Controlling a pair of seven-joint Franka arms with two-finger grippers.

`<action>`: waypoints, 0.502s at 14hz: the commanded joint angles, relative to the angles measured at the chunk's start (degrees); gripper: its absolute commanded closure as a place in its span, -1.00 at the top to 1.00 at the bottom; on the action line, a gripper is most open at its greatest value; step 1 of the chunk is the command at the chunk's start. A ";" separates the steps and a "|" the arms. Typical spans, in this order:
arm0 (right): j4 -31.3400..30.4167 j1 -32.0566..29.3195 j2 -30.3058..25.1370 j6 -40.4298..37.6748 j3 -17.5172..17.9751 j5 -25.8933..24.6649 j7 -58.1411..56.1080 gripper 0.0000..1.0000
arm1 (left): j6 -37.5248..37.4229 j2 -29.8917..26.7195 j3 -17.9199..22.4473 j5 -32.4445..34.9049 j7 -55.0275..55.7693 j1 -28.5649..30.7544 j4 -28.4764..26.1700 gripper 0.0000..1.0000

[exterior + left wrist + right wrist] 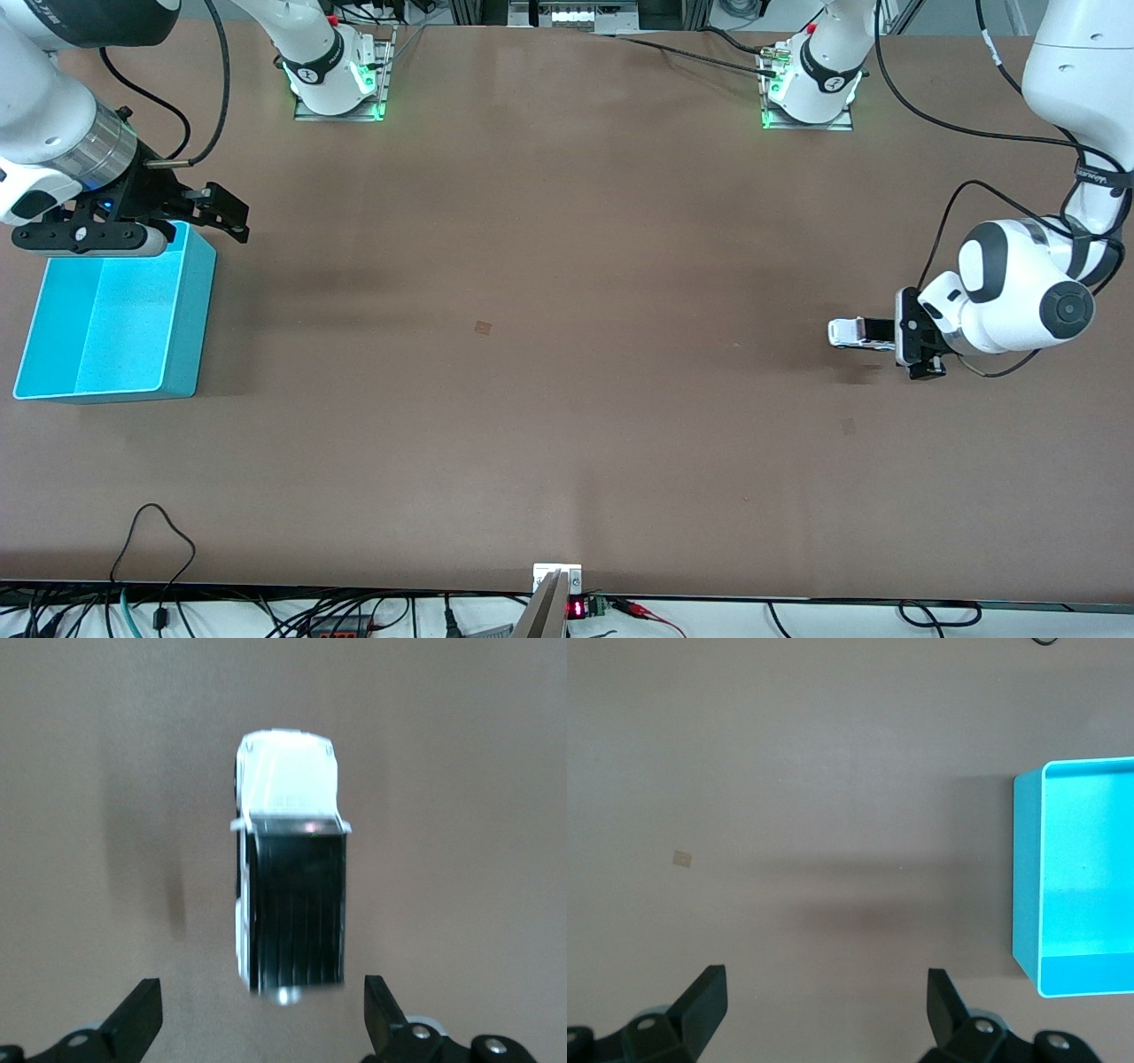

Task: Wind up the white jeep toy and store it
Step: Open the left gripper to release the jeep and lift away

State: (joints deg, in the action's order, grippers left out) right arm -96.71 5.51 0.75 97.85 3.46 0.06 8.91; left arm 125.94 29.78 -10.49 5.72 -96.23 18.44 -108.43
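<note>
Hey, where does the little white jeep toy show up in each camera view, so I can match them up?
Front view: the white jeep toy sits on the table toward the left arm's end, just ahead of the left gripper.
Left wrist view: the jeep fills the middle, between the open jaws.
Right wrist view: not in it; only the blue bin.
Shared landmark: the brown table.

The light is bright and even, from above. Soft, dim shadows lie on the brown table [567, 399]. The jeep [288, 868] looks blurry up close, and its white hood glows too bright. Green lights shine at the arm bases.
</note>
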 commanded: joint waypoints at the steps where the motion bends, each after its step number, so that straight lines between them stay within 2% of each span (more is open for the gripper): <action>1: 0.30 0.20 -0.66 -1.00 -0.03 -0.15 0.40 1.00 | -7.09 -1.22 -0.58 0.69 2.36 -0.16 2.60 1.00; 7: 0.30 0.20 -0.66 -1.08 -0.03 -0.15 0.58 1.00 | -22.82 -1.75 -2.52 0.87 12.02 -1.65 13.84 1.00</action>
State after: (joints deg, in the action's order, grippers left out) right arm -96.72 5.51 0.75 97.83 3.46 0.06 8.91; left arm 108.39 28.20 -12.48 5.72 -87.54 18.00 -98.87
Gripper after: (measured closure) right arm 0.000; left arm 0.000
